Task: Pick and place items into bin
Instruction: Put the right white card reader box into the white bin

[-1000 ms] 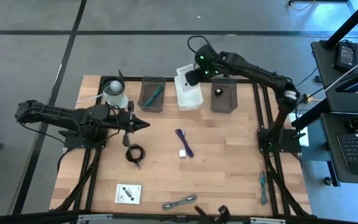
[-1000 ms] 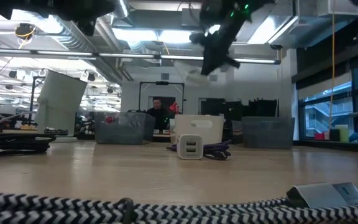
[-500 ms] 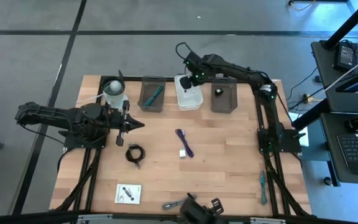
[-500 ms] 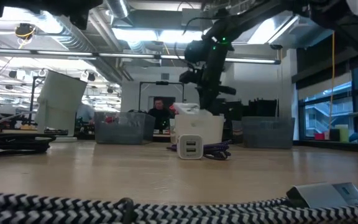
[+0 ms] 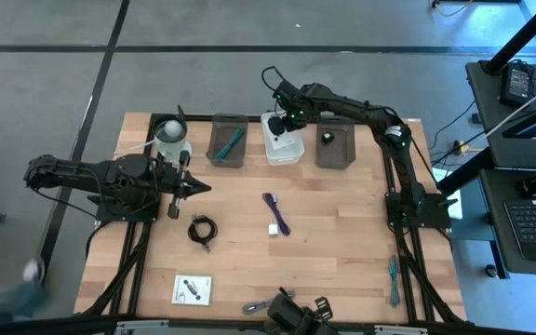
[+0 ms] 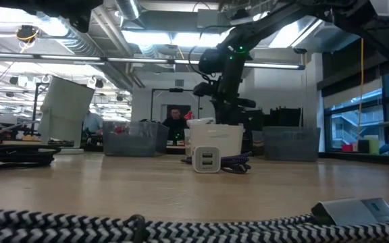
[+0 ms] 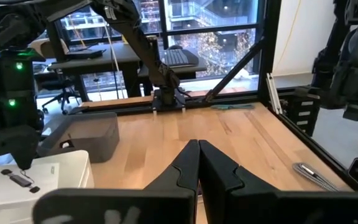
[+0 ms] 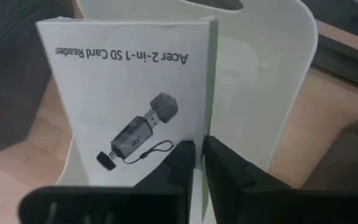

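Note:
My right gripper [image 5: 285, 121] is over the white bin [image 5: 284, 147] at the table's far edge, shut on a white printed card box [image 8: 129, 93] marked as an SD card reader. In the low view the box [image 6: 201, 122] sits at the bin's rim [image 6: 216, 128]. My left gripper [image 5: 194, 186] is shut and empty at the table's left, fingers [image 7: 197, 165] pointing right. On the table lie a purple strap [image 5: 276, 211], a white cube [image 5: 274, 229], a coiled black cable [image 5: 201, 228], a white card [image 5: 193, 289], a grey metal tool [image 5: 266, 303] and a teal tool [image 5: 394, 274]. My right gripper pinches the card box between its two fingers at one edge, beside the green side panel [image 8: 211, 93]. The fingers come from above, pointing down. The box stands upright below them, its printed face showing, over the white bin's opening.
Two grey bins flank the white one: the left [image 5: 227, 140] holds a teal tool, the right [image 5: 335, 141] a small black object. A pale cup with a ball [image 5: 172, 135] stands at the far left. A striped cable [image 6: 113, 223] lies close to the low camera.
My right gripper has come down and a little toward the table's left, from high above the bins to the white bin's rim, bringing the card box with it. My left gripper has drawn back slightly toward the table's left edge.

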Controlling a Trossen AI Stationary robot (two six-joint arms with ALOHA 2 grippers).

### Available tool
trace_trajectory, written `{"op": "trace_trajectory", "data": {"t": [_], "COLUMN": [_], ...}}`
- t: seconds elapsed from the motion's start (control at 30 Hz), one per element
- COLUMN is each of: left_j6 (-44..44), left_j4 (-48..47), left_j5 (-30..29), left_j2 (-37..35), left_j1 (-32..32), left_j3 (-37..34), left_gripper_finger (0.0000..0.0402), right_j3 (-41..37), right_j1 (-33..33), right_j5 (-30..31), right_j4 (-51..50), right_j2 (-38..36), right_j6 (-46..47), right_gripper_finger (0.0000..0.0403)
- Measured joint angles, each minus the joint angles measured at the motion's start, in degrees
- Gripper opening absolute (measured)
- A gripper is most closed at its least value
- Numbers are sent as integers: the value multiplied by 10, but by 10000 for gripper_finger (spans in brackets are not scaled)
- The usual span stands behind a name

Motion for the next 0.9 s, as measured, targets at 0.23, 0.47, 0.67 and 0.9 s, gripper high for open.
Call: {"op": "trace_trajectory", "data": {"t": [0.23,0.47,0.67,0.9], "left_j6": [0,0,-8,-14], "left_j4": [0,0,-5,-10], "left_j5": [0,0,0,15], "left_j2": [-2,-2,-2,-2], "left_j1": [0,0,0,0], "left_j3": [0,0,0,0], "left_gripper_finger": [3,3,3,3], "right_j3": [0,0,0,-1], "right_j1": [-1,-1,-1,-1], "right_j5": [0,0,1,1], "right_j4": [-2,-6,-8,-8], "right_j2": [0,0,0,0], "right_j6": [11,10,-4,-6], "right_gripper_finger": [76,101,123,155]}}
